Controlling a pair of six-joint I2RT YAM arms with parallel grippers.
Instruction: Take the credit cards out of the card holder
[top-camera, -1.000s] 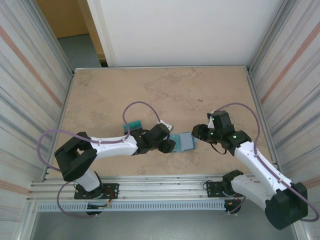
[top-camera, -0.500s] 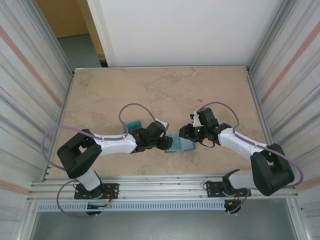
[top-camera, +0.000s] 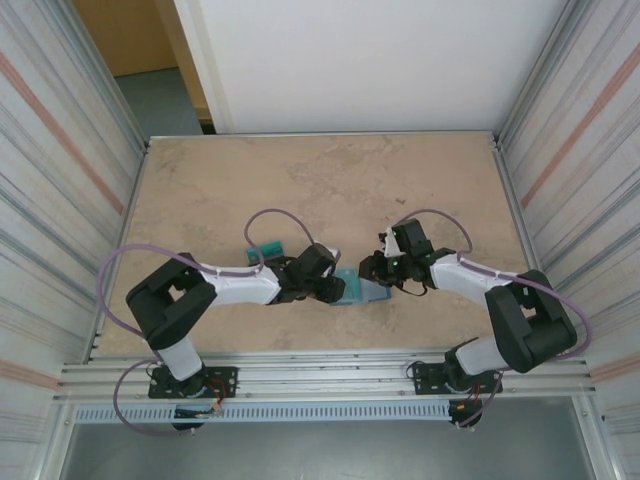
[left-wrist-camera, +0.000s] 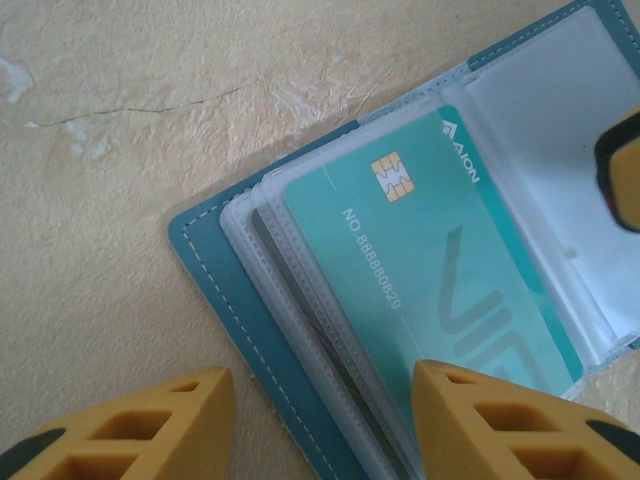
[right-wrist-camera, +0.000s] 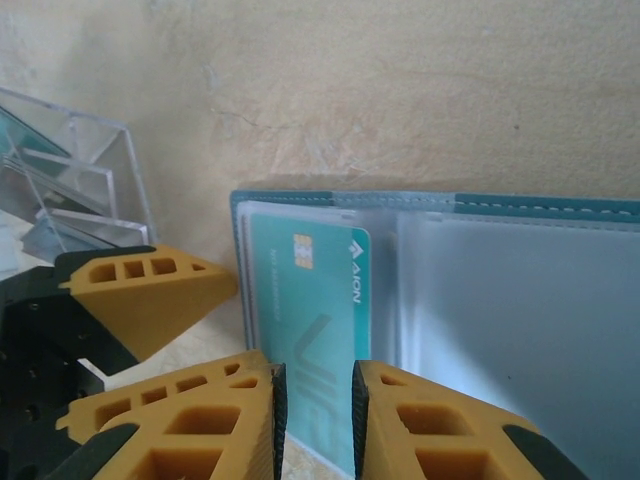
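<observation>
The card holder lies open on the table between my two grippers, its steel-blue cover showing round clear inner sleeves. A teal-green credit card with a chip sits in the front sleeve, and a dark card edge shows behind it. My left gripper is open and straddles the holder's outer edge from the left. My right gripper hovers at the card's near end with the jaws a narrow gap apart, nothing pinched. It reaches in from the right.
A clear plastic stand holding a teal card stands just left of the holder, behind my left arm. Bare marbled table stretches away behind. Metal rails run along both sides and the near edge.
My right gripper has swung left onto the holder's near side and its jaws have narrowed. The left gripper has also narrowed and edged slightly closer to the holder.
</observation>
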